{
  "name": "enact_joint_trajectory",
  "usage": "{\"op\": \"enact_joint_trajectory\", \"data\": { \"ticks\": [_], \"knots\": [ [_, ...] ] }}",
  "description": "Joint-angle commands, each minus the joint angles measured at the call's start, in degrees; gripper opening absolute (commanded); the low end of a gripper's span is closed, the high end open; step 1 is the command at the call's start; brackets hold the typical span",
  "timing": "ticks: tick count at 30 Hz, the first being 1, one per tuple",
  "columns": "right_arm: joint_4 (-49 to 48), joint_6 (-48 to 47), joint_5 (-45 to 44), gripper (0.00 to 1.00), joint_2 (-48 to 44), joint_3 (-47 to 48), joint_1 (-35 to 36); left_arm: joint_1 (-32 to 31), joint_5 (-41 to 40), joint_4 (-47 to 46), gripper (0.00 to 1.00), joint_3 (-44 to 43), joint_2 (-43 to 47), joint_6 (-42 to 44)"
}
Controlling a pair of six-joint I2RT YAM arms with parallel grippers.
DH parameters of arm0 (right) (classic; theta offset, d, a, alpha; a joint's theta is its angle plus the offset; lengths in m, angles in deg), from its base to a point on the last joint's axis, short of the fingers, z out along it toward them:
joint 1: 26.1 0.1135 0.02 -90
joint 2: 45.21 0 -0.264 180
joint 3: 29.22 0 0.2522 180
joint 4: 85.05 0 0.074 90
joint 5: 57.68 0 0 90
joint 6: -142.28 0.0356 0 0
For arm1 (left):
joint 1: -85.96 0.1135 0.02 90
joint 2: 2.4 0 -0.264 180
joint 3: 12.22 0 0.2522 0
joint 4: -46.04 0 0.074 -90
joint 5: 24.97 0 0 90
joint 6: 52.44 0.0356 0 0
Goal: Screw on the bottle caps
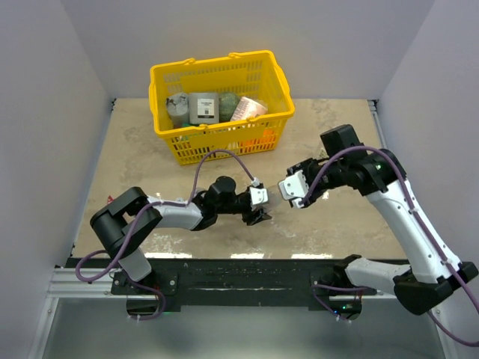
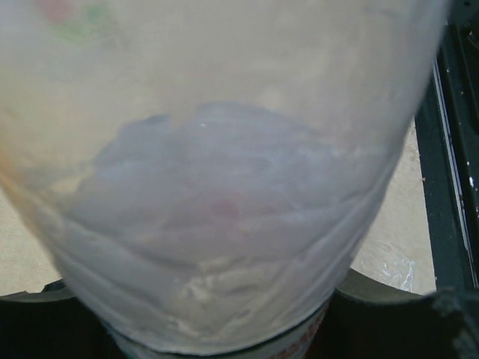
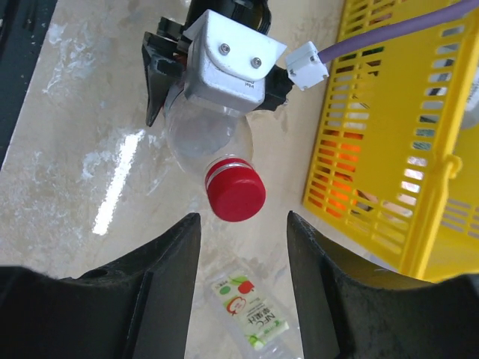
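Right pincer (image 3: 241, 228) half open, jaws flanking the red cap (image 3: 236, 193), not touching it. Cap sits on the neck of the clear bottle (image 3: 198, 138), which the left pincer (image 1: 260, 213) clamps sideways above the table (image 3: 82, 127). Tightness: can't tell. Another bottle in view, lying on the table. Arms reach inward, wrists facing each other.

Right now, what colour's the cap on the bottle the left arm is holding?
Red; the cap on the bottle shows best in the right wrist view.
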Motion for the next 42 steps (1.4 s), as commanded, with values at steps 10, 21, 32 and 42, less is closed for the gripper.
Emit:
{"op": "enact_joint_trajectory", "data": {
  "ticks": [10,21,32,42],
  "knots": [
    [9.68,-12.45,3.47,0.54,1.68,2.37,0.03,0.12,0.76,2.20,0.00,-3.51,1.39,7.69],
    [9.77,-13.07,1.71,0.49,4.23,1.58,0.03,0.12,-0.03,1.15,0.00,-3.08,2.01,9.36],
    [9.78,-10.09,0.31,0.25,7.12,2.28,0.21,0.03,-3.89,-2.53,0.00,-3.08,1.39,8.75],
    [9.60,40.85,-2.94,0.05,26.96,14.31,-0.05,-2.69,-34.64,-14.31,0.00,-4.82,-0.71,-0.38]
  ]
}}
